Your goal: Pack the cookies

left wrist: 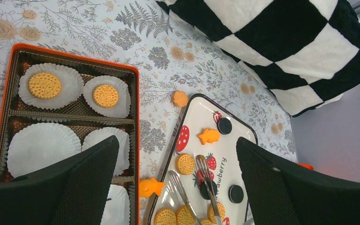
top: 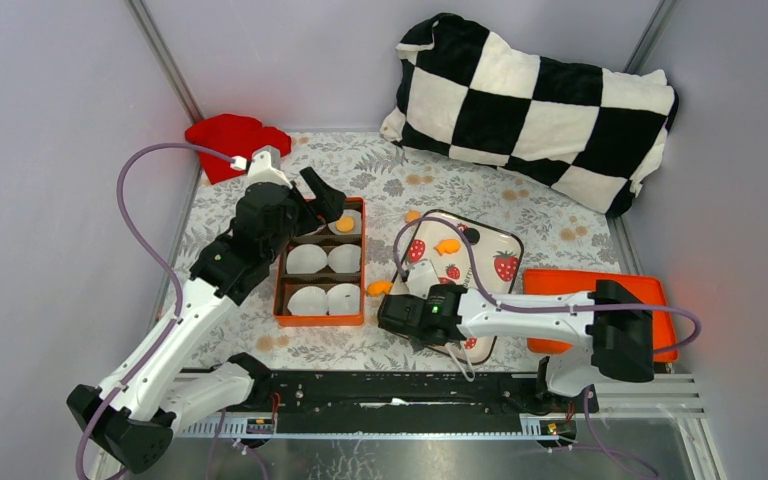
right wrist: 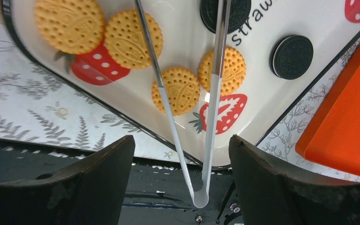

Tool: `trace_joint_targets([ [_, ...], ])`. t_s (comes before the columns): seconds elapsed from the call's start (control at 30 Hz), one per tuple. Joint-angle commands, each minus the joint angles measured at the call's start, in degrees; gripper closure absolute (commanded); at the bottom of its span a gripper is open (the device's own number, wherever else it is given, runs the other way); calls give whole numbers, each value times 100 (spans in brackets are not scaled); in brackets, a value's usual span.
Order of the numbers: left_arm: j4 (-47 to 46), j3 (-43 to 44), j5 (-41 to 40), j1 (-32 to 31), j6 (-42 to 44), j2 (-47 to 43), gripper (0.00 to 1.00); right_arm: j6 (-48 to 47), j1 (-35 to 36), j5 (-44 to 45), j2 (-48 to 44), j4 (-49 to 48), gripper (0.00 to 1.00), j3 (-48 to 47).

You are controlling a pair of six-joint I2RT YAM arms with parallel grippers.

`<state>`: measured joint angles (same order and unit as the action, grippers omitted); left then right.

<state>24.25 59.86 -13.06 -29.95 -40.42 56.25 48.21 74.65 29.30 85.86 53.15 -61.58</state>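
Observation:
Golden round cookies (right wrist: 176, 90) and black ones (right wrist: 291, 56) lie on the strawberry-print tray (right wrist: 183, 42). Metal tongs (right wrist: 213, 108) rest on that tray between the spread fingers of my right gripper (right wrist: 182, 140), which is open and touches neither arm of the tongs. In the left wrist view, two golden cookies (left wrist: 44, 85) sit in white paper cups in the orange box (left wrist: 75, 54). My left gripper (left wrist: 177, 145) hangs open above the box, holding nothing. From above, the left gripper (top: 325, 200) is over the box's far end and the right gripper (top: 400, 315) at the tray's near corner.
Orange fish-shaped biscuits lie on the tray (left wrist: 208, 136) and beside the box (left wrist: 150, 187); one round orange piece (left wrist: 180, 98) is on the tablecloth. An orange lid (top: 560, 320) lies right of the tray. A checkered pillow (top: 540, 110) and red cloth (top: 230, 135) are at the back.

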Motion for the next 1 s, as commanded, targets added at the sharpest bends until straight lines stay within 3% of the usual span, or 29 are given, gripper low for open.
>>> trace_joint_targets([
  [0.0, 62, -142, 18, -15, -61, -18, 1, 177, 27, 59, 209, -36, 18, 316],
  [0.23, -60, -448, 220, -50, -273, 46, 1, 153, -32, -171, 57, -782, 16, 1071],
  [0.37, -91, -524, 233, -113, -316, 93, 1, 60, -64, -324, 176, -1144, 20, 1288],
  [0.43, -87, -544, 214, -122, -317, 104, 1, 24, -78, -428, 245, -1310, 31, 1329],
  [0.47, -86, -545, 209, -129, -317, 120, 1, 25, -76, -452, 273, -1337, 41, 1333],
  [0.57, -81, -545, 219, -132, -317, 132, 1, 29, -82, -510, 275, -1386, 51, 1333],
  [0.7, -72, -491, 234, -142, -309, 99, 1, 138, -81, -261, 150, -957, 79, 1106],
  [0.97, 34, -387, 149, -146, -263, -3, 1, -42, -82, 373, -397, 34, 88, 89],
])
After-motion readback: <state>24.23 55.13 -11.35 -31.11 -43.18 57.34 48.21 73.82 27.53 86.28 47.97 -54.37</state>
